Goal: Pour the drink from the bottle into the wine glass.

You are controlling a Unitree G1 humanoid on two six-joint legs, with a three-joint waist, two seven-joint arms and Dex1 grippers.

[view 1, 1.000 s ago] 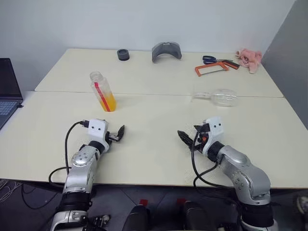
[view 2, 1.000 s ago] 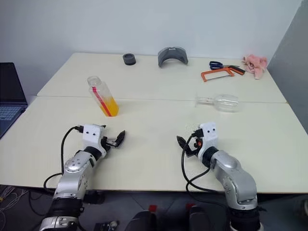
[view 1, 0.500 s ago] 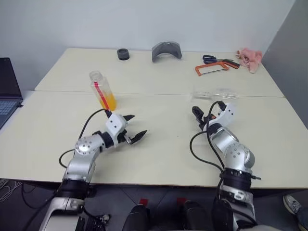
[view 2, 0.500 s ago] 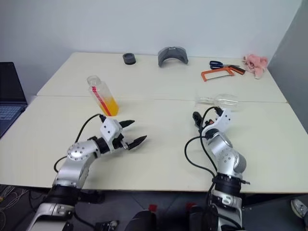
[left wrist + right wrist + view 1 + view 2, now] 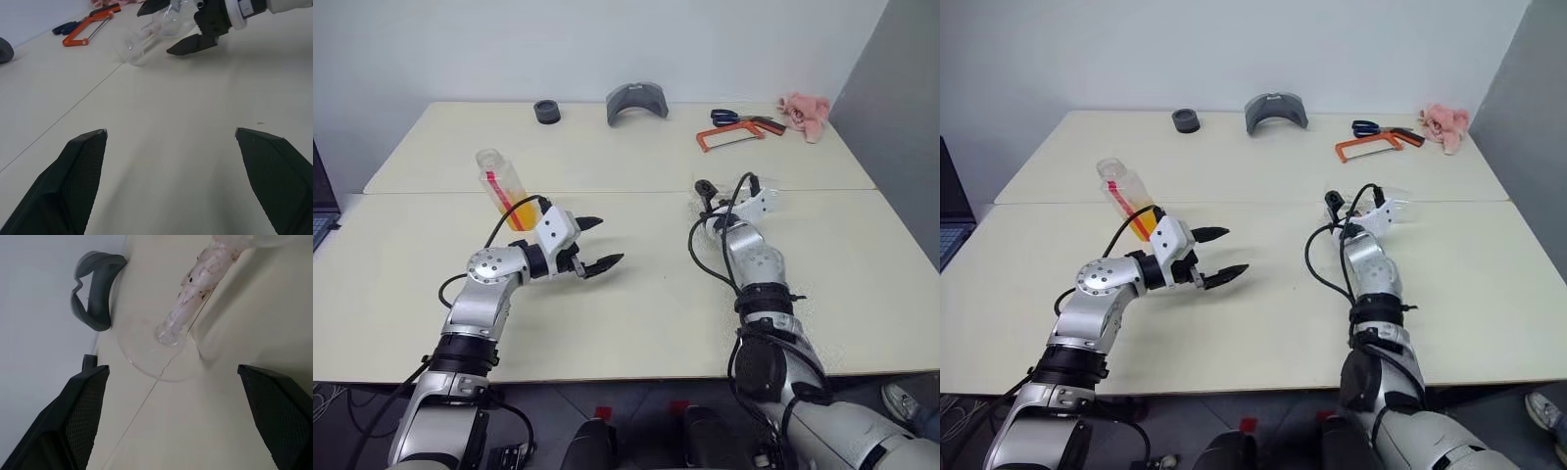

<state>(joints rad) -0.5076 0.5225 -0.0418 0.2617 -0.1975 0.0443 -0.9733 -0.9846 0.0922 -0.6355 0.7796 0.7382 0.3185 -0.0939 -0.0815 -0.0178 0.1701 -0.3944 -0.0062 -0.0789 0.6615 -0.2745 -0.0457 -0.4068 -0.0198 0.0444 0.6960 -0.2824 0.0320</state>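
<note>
The bottle (image 5: pixel 502 191) stands upright on the left of the table, with a red stripe and orange drink (image 5: pixel 521 212) in its lower part. My left gripper (image 5: pixel 600 243) hovers open just right of the bottle, pointing toward the table's middle, with nothing in it. The wine glass (image 5: pixel 195 284) lies on its side at the right; it looks clear and empty. Its round foot (image 5: pixel 157 354) sits just ahead of my right gripper (image 5: pixel 172 368), between the open fingers, which do not touch it. The left wrist view shows the glass (image 5: pixel 146 36) with the right gripper's fingers (image 5: pixel 188 45) on either side.
Along the far edge lie a black ring (image 5: pixel 545 111), a grey curved piece (image 5: pixel 636 101), blue scissors (image 5: pixel 728 116), an orange hacksaw (image 5: pixel 729 135) and a pink cloth (image 5: pixel 803 103). A seam (image 5: pixel 626 192) joins the two tabletops. A laptop (image 5: pixel 945 206) sits at the far left.
The camera has turned a little. My right gripper reached forward up to the lying glass's foot. My left gripper rose and swung right, past the bottle. Both stayed open.
</note>
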